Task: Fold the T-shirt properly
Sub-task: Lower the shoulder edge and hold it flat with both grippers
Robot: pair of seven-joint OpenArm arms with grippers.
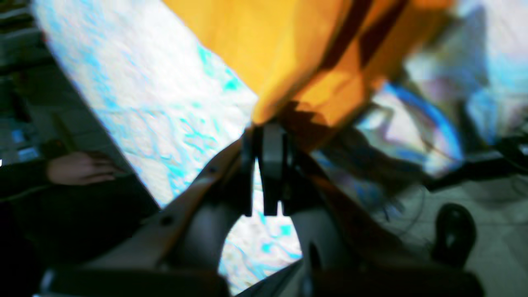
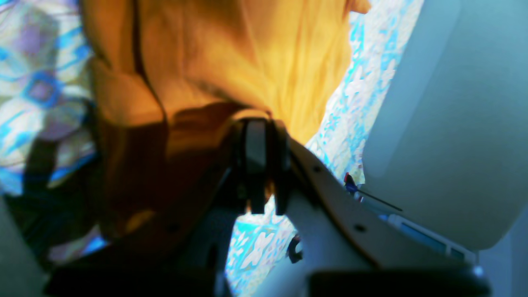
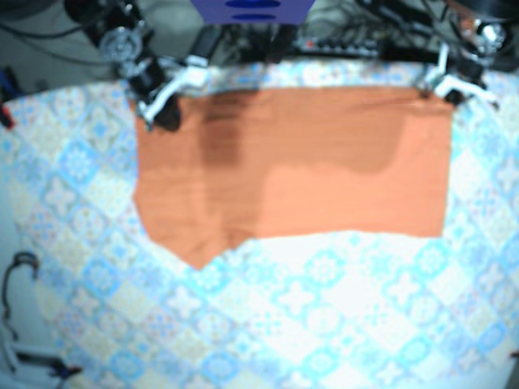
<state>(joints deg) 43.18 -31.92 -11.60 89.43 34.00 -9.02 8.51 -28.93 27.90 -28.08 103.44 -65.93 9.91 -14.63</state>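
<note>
The T-shirt [image 3: 308, 170] is spread across the far half of the counter [image 3: 324, 324], with its far edge held at both corners. The left end effector [image 1: 268, 128] is clamped on one orange corner, and the right end effector [image 2: 260, 123] is clamped on the other. The fabric is judged light, soft and limp (it drapes and creases in both wrist views). Hold it at corners or hems, with both sides level. No brand, label or writing is legible.
</note>
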